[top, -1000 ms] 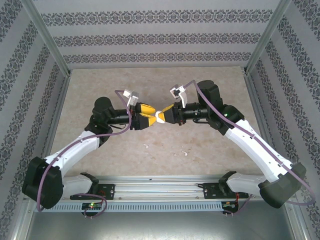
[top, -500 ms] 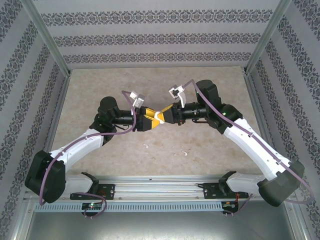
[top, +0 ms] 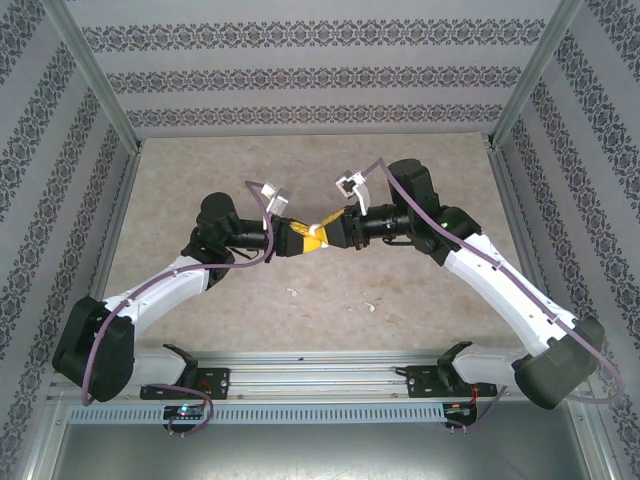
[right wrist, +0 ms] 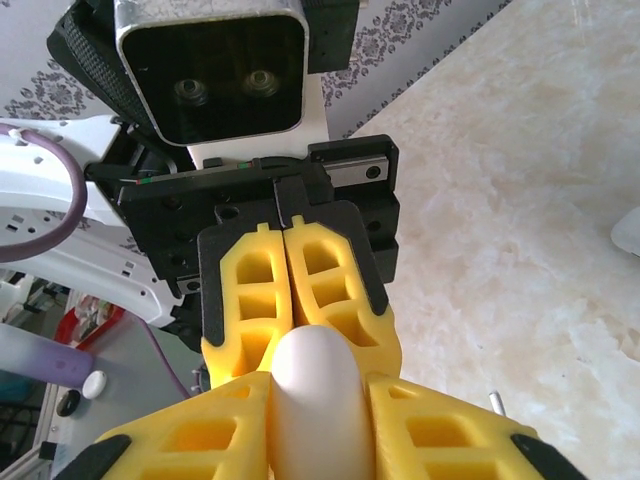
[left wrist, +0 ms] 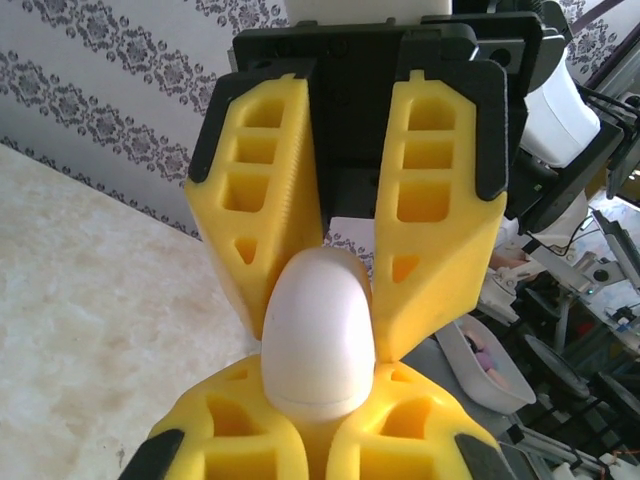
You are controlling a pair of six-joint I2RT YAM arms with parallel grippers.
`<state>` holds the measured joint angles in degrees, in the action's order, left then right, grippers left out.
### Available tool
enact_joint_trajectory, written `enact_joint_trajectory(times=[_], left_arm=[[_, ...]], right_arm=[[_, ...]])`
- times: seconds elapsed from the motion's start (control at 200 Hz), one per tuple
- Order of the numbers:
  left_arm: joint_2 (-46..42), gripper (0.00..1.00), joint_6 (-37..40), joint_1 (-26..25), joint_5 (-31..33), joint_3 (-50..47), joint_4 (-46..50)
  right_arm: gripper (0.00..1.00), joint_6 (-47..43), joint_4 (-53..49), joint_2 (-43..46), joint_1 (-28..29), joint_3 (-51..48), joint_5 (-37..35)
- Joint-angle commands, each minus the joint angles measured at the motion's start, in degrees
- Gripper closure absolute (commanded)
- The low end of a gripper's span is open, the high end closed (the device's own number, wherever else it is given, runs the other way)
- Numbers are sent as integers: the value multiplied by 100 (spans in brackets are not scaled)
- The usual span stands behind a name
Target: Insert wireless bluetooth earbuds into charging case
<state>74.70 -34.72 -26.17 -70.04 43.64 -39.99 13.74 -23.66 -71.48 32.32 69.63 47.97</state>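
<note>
The white charging case [top: 318, 231] hangs in the air over the middle of the table, between my two grippers. My right gripper [right wrist: 316, 385] is shut on the charging case [right wrist: 318, 410], one yellow finger on each side. My left gripper [left wrist: 320, 400] faces it with its fingers pressed together, shut, their tips against the rounded end of the case [left wrist: 320, 320]. A fine seam runs round the case near that end. Two earbuds lie on the table below, one tiny white bit [top: 292, 292] towards the left and another [top: 370, 306] towards the right.
The marble-patterned table [top: 200, 170] is walled by patterned panels on three sides. A metal rail [top: 320, 375] runs along the near edge between the arm bases. A small white stem [right wrist: 494, 400] lies on the table under my right wrist.
My left gripper has moved right up to the case and closed its fingers, which stood apart before. The right gripper has kept its hold on the case.
</note>
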Motion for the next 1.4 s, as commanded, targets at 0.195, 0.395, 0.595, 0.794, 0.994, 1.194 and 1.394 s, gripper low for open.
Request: enact_joint_trajectory(times=[0.195, 0.395, 0.595, 0.794, 0.994, 1.194, 1.394], left_arm=[[-169, 100, 205, -46, 9, -355, -916], [-297, 100, 596, -42, 220, -469, -630], [-643, 100, 1525, -13, 821, -596, 362], [-1212, 100, 2459, 59, 1723, -825, 1573], [-1595, 100, 2824, 227, 2756, -1154, 2350], [-1709, 100, 1976, 1011, 3103, -1570, 2327], [-2180, 100, 1587, 1696, 3309, -1680, 3031]], right_arm=[[62, 802, 1047, -261, -566, -462, 776], [54, 841, 828, -314, -634, -355, 653], [42, 1227, 799, -10, -639, -385, 429], [39, 1752, 10, 403, -600, -570, -974], [40, 1967, -875, 434, 83, -763, -2089], [46, 3185, -243, -120, 970, -1488, -2915], [52, 4327, 584, -1139, 1673, -1646, -3347]])
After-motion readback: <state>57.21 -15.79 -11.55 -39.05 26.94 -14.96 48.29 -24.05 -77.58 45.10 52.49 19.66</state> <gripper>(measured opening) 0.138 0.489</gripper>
